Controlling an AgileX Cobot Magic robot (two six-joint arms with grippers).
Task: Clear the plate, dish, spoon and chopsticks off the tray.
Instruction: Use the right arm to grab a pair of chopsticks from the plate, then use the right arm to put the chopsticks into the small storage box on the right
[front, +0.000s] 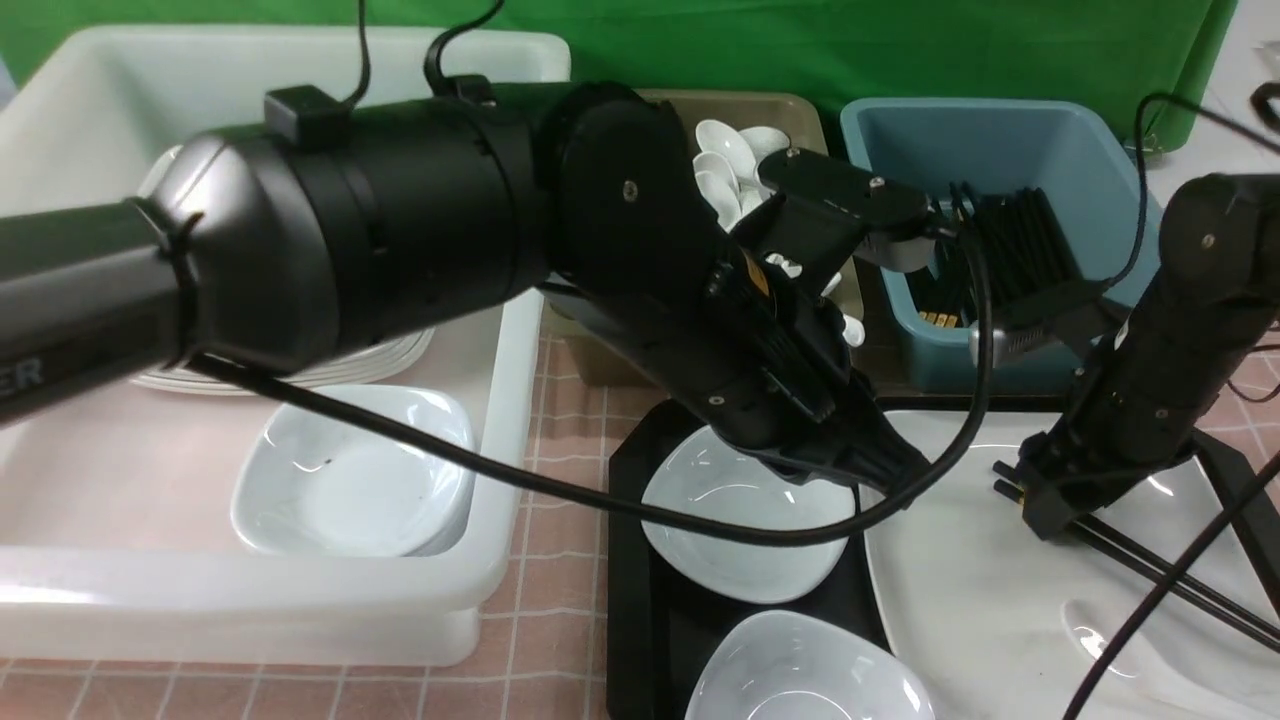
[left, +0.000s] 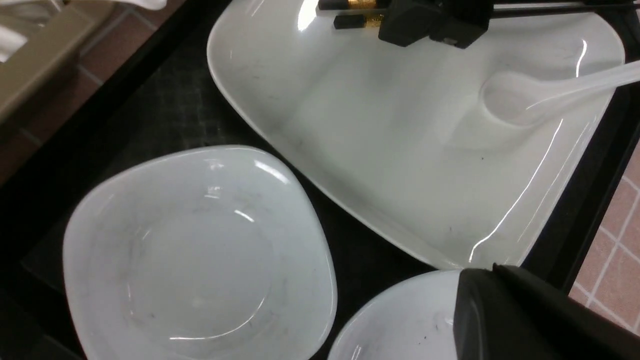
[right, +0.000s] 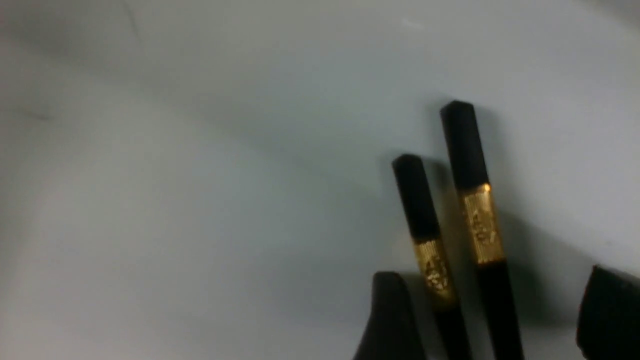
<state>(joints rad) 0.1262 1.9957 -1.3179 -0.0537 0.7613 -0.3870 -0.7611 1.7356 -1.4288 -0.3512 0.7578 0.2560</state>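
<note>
On the black tray (front: 640, 600) lies the large white plate (front: 1000, 600) (left: 400, 150). The white spoon (left: 525, 97) and the black chopsticks (front: 1180, 585) (right: 475, 220) rest on the plate. My right gripper (front: 1035, 500) (right: 500, 320) is down on the plate and open, one finger on each side of the chopsticks' gold-banded ends. Two small white dishes (front: 740, 530) (front: 800, 670) sit on the tray left of the plate. My left gripper (front: 890, 465) (left: 480, 280) hovers shut and empty above the dishes.
A big white tub (front: 500, 400) on the left holds stacked dishes (front: 350, 480) and plates. Behind the tray stand an olive tub (front: 790, 110) of spoons and a blue tub (front: 1000, 140) of chopsticks. The left arm's cable (front: 560, 490) hangs over the farther dish.
</note>
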